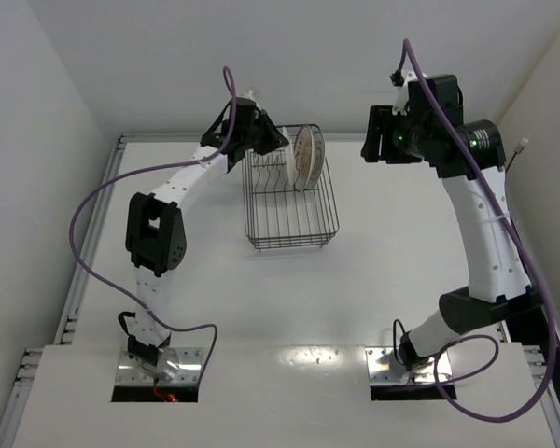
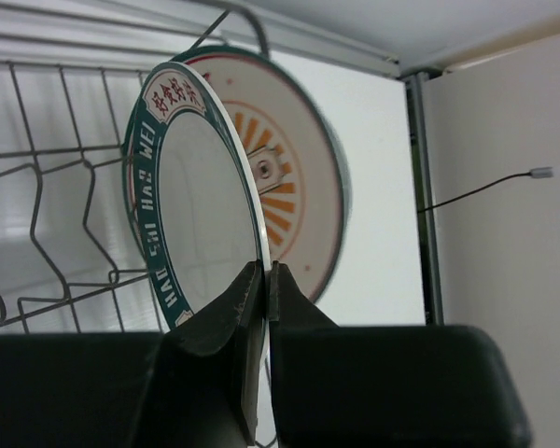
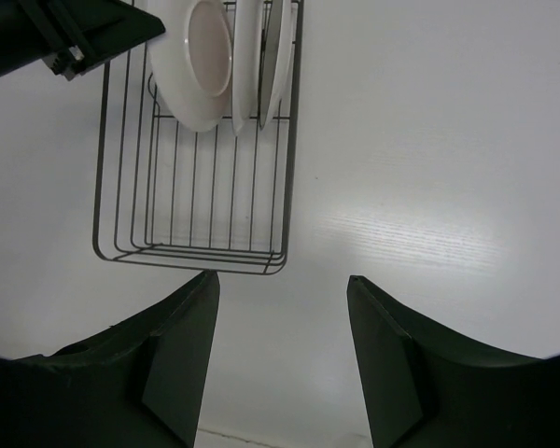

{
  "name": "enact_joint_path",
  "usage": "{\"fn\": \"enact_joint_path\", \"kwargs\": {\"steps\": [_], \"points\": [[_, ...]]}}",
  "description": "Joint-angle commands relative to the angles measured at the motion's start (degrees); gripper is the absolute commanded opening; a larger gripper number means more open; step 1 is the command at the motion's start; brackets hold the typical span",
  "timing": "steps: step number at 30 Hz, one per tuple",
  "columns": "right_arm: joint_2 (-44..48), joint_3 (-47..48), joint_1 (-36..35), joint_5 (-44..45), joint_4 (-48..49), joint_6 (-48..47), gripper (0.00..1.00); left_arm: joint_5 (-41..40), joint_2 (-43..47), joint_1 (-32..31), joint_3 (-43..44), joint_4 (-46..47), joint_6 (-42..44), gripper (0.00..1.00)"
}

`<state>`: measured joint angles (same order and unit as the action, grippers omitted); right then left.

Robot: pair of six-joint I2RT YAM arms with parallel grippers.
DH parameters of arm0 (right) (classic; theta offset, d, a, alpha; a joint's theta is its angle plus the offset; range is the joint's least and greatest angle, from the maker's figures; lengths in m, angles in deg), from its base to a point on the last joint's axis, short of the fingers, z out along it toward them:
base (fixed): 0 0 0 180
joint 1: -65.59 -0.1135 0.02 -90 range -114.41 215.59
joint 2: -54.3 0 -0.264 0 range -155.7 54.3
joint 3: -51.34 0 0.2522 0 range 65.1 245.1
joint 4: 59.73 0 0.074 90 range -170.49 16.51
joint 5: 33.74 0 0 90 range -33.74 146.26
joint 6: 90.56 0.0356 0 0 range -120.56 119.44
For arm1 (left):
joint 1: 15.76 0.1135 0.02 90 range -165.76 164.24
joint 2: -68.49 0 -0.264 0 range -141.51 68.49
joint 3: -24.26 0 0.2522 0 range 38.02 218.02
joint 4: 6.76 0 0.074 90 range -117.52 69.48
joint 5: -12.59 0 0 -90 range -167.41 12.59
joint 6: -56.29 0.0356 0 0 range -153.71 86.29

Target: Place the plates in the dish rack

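Step in hand: judged as seating the last plate in the dish rack (image 3: 191, 259); release not yet made.
Left claw (image 2: 264, 280): closed, pinching the near rim of the blue-rimmed plate (image 2: 201, 215), one finger on each face.
Right claw (image 3: 280, 280): half open, holding nothing, raised above the desk (image 1: 401, 280) toward the far right corner, looking down on the rack.
Location: the rack sits near the far edge of the desk, a little left of centre. The plates (image 3: 196, 75) stand on edge side by side at its far end.
Neighbour: the orange-patterned plate (image 2: 285, 177) is just behind the held one; whether they touch is unclear.
Doing it well: keep the plate upright and parallel to its neighbour, and let its lower edge settle between the tines before the fingers part. The seat is hidden, so open slowly and back straight off the rim. A sideways drag could tip the row.
Materials: the plates look glazed, hard and slick, round and shallow. The held one has a dark blue-green band with white lettering.
Rack: thin dark wire, rectangular, open grid floor, zigzag side wires.
Desk: matte white, smooth.
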<state>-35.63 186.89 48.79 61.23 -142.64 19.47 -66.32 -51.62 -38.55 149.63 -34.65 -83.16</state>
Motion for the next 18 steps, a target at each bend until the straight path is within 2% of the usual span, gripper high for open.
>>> {"fn": "enact_joint_path", "kwargs": {"steps": [1,4,6,8,9,11,12,13,14,16,18], "points": [[1.51,-0.25,0.54,0.83,0.68,-0.61,0.54,-0.28,-0.56,0.29,0.54,1.56,1.02,0.0],[2.04,-0.25,1.06,0.83,0.68,-0.61,0.6,-0.28,-1.88,-0.24,2.46,-0.27,1.02,0.05],[2.04,-0.77,1.06,0.83,0.68,-0.61,0.6,0.6,-3.54,-0.24,4.39,-2.21,1.55,0.3],[2.04,-0.77,1.06,0.83,0.68,-0.61,0.6,1.48,-3.55,-0.24,5.1,-3.27,2.07,0.46],[2.04,-0.77,1.06,0.22,0.68,-0.61,0.61,2.0,-3.55,-0.24,5.11,-3.88,2.08,0.59],[2.04,-0.77,1.06,0.21,0.68,-0.61,0.65,2.7,-2.94,-0.24,5.11,-3.89,2.08,0.7],[2.04,-0.08,1.59,0.21,0.68,-0.61,0.68,4.45,-2.93,-0.24,5.11,-3.89,2.08,0.81],[2.04,-0.07,1.59,0.21,0.68,-0.61,0.73,5.51,-1.63,0.37,5.63,-3.89,2.08,0.83],[2.04,0.45,1.59,1.0,0.16,0.0,0.8,6.65,-1.09,0.37,5.63,-3.89,2.08,0.99],[2.04,0.99,1.59,3.45,-0.37,0.7,1.0,10.25,0.14,0.99,6.42,-2.58,2.08,1.0],[2.04,1.6,2.12,4.16,-0.38,0.71,1.0,12.36,2.33,1.52,7.56,-2.05,2.08,1.0]]}}
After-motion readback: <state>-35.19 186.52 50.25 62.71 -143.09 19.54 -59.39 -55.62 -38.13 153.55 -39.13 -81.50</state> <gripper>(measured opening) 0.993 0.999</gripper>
